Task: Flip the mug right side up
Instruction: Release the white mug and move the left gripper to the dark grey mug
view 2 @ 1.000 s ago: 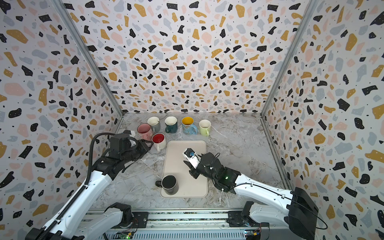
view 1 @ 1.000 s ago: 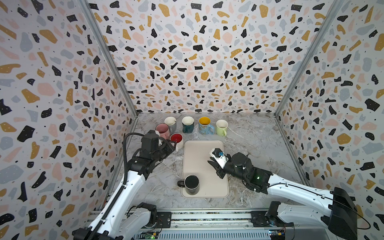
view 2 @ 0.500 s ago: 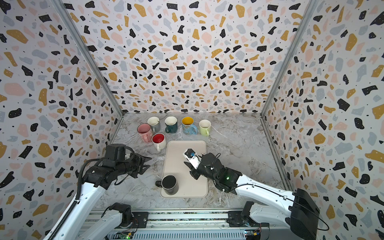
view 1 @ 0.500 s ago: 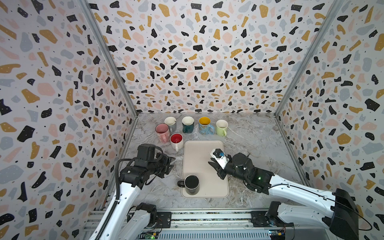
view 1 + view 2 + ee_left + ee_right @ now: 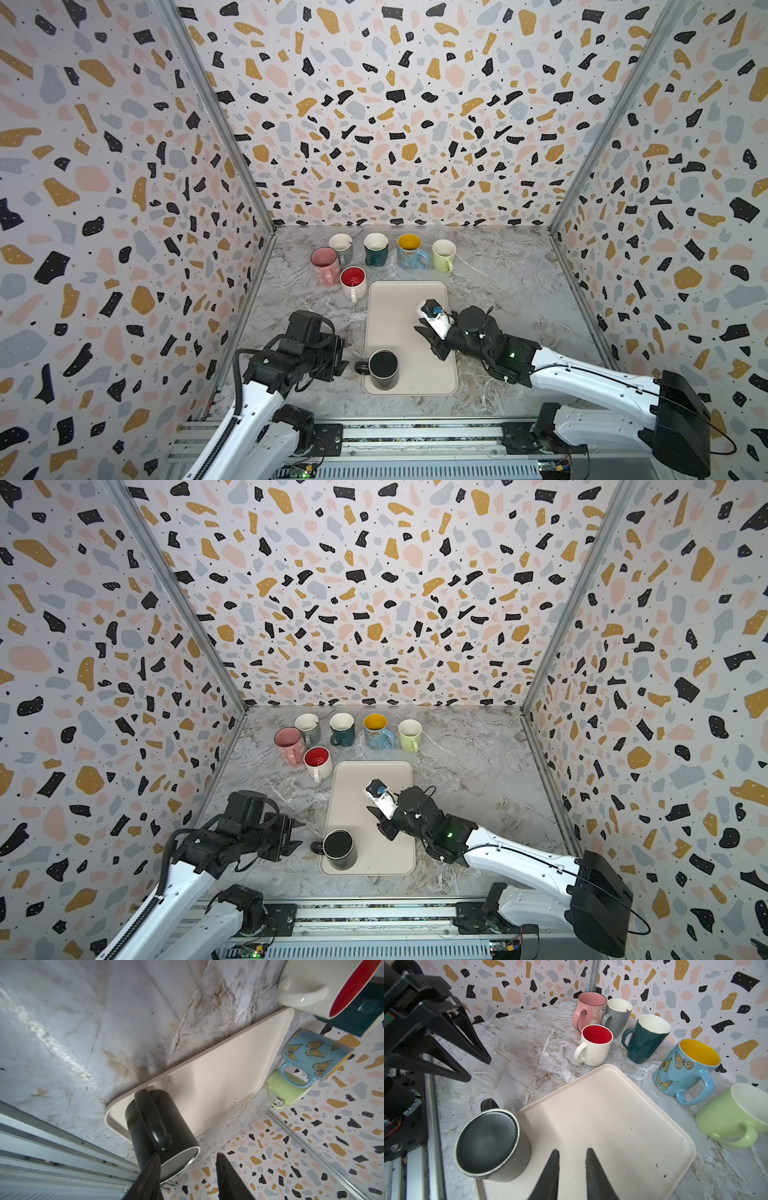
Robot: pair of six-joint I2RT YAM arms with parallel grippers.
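Black mug (image 5: 383, 368) stands upside down on the near-left corner of the tray (image 5: 409, 307), handle toward the left gripper (image 5: 345, 355), jaws parted, empty. Right gripper (image 5: 572, 1150), narrowly parted and empty, hovers over the tray. 6 upright mugs (image 5: 376, 248) stand behind.

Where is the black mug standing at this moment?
In both top views the black mug stands on the near left corner of the tray. Its handle points left toward the left gripper, which is close beside it.

Black mug (image 5: 383, 368), upside down, tray's (image 5: 399, 316) near-left corner
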